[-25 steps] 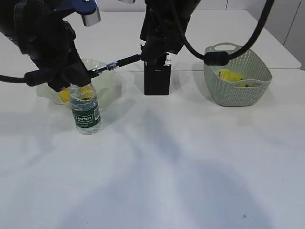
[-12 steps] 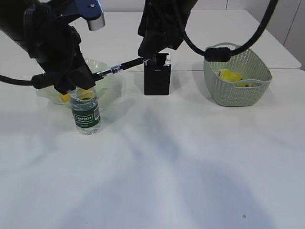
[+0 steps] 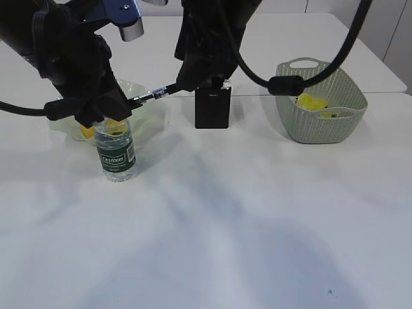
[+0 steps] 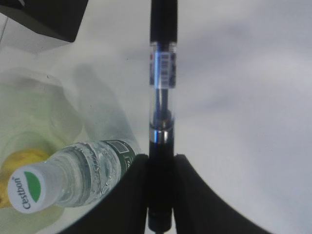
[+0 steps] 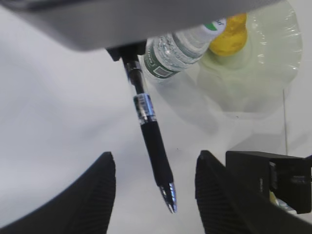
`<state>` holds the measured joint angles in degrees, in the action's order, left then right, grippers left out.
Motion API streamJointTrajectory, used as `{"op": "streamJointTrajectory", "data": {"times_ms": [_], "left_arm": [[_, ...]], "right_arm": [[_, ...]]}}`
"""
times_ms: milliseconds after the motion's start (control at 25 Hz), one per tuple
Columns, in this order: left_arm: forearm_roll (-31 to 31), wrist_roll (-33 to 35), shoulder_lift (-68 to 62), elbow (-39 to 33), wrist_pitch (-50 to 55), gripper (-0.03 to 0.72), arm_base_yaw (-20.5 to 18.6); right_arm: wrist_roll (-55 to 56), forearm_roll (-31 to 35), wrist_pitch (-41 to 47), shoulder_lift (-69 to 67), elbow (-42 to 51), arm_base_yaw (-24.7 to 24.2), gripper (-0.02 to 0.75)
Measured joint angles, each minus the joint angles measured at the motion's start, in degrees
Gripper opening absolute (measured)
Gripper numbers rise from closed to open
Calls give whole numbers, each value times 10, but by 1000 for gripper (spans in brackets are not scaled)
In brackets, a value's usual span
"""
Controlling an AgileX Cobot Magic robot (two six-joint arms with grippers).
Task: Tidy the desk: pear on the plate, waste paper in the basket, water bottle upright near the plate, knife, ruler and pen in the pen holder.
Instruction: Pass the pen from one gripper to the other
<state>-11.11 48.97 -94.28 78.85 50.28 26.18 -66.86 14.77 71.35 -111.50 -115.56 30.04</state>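
My left gripper [image 3: 122,102] [image 4: 162,158] is shut on the back end of a black pen [image 3: 154,94] [image 4: 162,73] and holds it level above the desk [image 3: 225,212]. The pen [image 5: 151,131] points at my right gripper [image 3: 187,80] [image 5: 155,155]. That gripper is open, with the pen's tip between its fingers and untouched. The water bottle [image 3: 116,151] [image 5: 178,48] stands upright against the green plate [image 3: 145,103], which holds the pear [image 5: 230,39]. Yellow waste paper [image 3: 310,102] lies in the basket [image 3: 322,122]. The black pen holder [image 3: 212,109] stands behind the right arm. I cannot make out the knife or the ruler.
Both arms crowd the back left of the desk, above the plate and the holder. A thin seam crosses the tabletop behind the holder and the basket.
My right arm has swung left, so its open fingers now flank the pen's tip. The left gripper sank a little with the pen, then held still.
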Motion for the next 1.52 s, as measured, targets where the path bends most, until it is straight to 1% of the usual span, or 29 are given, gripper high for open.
{"op": "streamJointTrajectory", "data": {"times_ms": [160, 680, 800, 1000, 1360, 1520], "left_arm": [[0, 0, 0, 0, 0, 97, 0], [-1, 0, 0, 0, 13, 97, 0], [-1, 1, 0, 0, 13, 97, 0], [-1, 1, 0, 0, 13, 97, 0], [-1, 1, 1, 36, 49, 97, 0], [-1, 1, 3, 40, 59, 97, 0]], "right_arm": [[-8, -10, 0, 0, 21, 5, 393], [-34, -14, 0, 0, 22, 5, 392], [-23, -28, 0, 0, 22, 5, 392], [6, -78, 0, 0, 22, 5, 392], [17, -84, 0, 0, 22, 0, 389], [19, -84, 0, 0, 22, -4, 389]]}}
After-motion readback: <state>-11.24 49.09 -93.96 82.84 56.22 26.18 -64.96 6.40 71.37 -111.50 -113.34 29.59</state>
